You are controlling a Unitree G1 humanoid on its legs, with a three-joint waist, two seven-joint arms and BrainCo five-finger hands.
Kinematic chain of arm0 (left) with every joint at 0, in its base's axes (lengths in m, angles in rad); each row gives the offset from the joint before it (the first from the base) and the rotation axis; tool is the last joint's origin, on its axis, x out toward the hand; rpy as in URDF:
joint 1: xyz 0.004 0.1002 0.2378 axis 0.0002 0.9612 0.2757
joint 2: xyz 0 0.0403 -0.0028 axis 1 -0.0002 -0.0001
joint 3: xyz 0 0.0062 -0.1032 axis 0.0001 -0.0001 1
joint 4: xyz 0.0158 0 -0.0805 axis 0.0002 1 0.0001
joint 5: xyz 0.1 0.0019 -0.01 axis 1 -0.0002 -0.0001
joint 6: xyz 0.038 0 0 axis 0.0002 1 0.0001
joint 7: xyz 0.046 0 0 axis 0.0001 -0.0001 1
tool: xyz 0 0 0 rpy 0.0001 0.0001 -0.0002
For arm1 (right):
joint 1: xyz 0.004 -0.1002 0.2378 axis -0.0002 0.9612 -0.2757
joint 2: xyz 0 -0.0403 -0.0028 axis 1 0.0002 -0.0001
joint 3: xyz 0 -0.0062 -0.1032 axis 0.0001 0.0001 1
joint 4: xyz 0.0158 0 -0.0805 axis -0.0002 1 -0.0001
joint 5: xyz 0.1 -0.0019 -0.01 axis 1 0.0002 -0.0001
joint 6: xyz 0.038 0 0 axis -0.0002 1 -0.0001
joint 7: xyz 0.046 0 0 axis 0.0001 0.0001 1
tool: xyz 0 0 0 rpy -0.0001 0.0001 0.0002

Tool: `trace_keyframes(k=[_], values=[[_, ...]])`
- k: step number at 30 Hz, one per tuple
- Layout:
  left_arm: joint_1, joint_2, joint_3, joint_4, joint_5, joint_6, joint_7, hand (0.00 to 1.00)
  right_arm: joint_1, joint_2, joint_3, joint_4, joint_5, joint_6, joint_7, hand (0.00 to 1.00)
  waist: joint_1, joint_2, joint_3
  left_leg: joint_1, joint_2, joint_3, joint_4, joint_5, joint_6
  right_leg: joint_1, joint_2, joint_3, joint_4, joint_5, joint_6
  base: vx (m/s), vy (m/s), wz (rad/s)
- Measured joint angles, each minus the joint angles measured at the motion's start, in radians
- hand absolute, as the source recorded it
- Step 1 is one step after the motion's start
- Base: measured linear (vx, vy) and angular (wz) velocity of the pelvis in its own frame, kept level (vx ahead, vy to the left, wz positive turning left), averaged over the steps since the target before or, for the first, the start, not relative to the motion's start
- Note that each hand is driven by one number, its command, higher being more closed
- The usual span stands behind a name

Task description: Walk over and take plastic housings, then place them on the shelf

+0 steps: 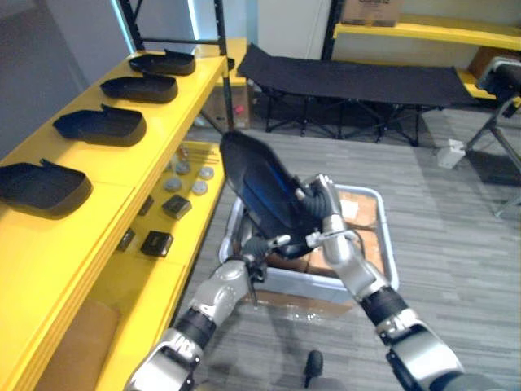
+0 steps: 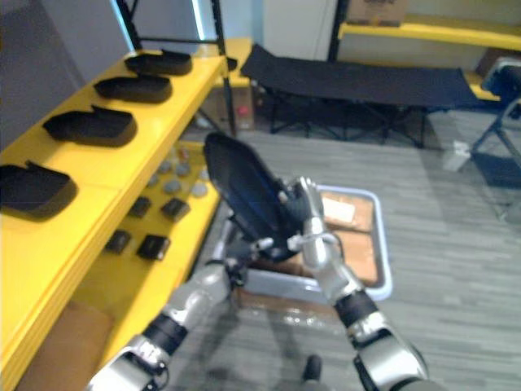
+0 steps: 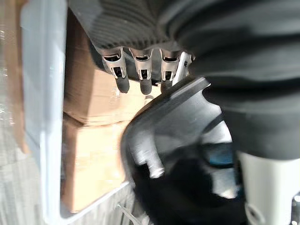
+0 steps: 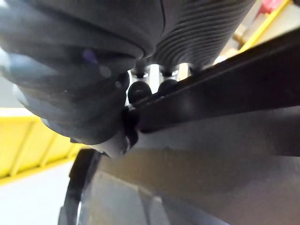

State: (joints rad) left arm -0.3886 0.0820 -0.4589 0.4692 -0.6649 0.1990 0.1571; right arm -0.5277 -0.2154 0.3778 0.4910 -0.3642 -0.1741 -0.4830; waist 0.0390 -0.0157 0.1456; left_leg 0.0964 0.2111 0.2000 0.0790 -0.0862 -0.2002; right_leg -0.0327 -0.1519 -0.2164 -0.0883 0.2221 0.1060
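Now the right hand (image 1: 326, 216) clasps one black housing (image 1: 256, 183) — tilted — above the grey bin (image 1: 387, 240).

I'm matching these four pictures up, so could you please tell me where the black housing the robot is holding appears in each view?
Left eye view: held housing at centre, tilted, over the grey bin.
Right eye view: just left of centre, over the same bin.
Left wrist view: dark curved shell in front of the bin's wall.
Right wrist view: dark edge slanting across the picture.
Shared landmark: the grey bin, in both eye views and the left wrist view.
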Motion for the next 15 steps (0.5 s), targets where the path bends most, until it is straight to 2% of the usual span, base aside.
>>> trace_keyframes(k=[1,7,9,11,15], values=[[0.0,-0.008,-0.002,0.009,-0.006,-0.022,0.018,1.0,0.0,0.01,0.001,0.001,0.014,-0.002,0.0,1.0,0.0,-0.002,-0.001,0.0,0.0,0.0,0.0,0.0,0.0,0.0,0.0,0.0,0.0,0.0,0.0,0.0,0.0,0.0],[0.006,-0.013,-0.018,0.028,-0.044,-0.112,0.096,1.0,0.002,0.059,0.002,0.004,0.071,-0.003,-0.023,1.0,0.0,-0.017,-0.01,0.0,0.0,0.0,0.001,0.0,0.0,0.001,0.0,0.0,0.0,0.0,0.0,0.0,0.0,0.0],[0.019,-0.013,-0.015,0.029,-0.043,-0.177,0.118,1.0,0.008,0.079,0.002,0.004,0.087,-0.003,-0.023,1.0,-0.001,-0.025,-0.015,0.002,0.0,0.001,0.0,0.0,0.0,0.001,0.0,0.001,0.0,0.0,0.0,0.0,0.0,0.0],[0.027,-0.014,-0.013,0.029,-0.043,-0.208,0.134,1.0,0.016,0.091,0.004,0.004,0.101,-0.003,-0.024,1.0,-0.001,-0.028,-0.017,0.003,-0.001,0.002,0.0,0.0,0.001,0.002,-0.001,0.002,0.0,0.0,0.0,0.0,0.0,0.0],[0.046,-0.018,0.009,0.03,-0.034,-0.223,0.166,1.0,0.035,0.119,0.016,0.004,0.108,-0.003,-0.048,1.0,-0.003,-0.034,-0.021,0.005,-0.002,0.003,0.001,-0.001,0.001,0.002,-0.002,0.004,0.0,0.001,0.001,0.0,0.0,0.0]])
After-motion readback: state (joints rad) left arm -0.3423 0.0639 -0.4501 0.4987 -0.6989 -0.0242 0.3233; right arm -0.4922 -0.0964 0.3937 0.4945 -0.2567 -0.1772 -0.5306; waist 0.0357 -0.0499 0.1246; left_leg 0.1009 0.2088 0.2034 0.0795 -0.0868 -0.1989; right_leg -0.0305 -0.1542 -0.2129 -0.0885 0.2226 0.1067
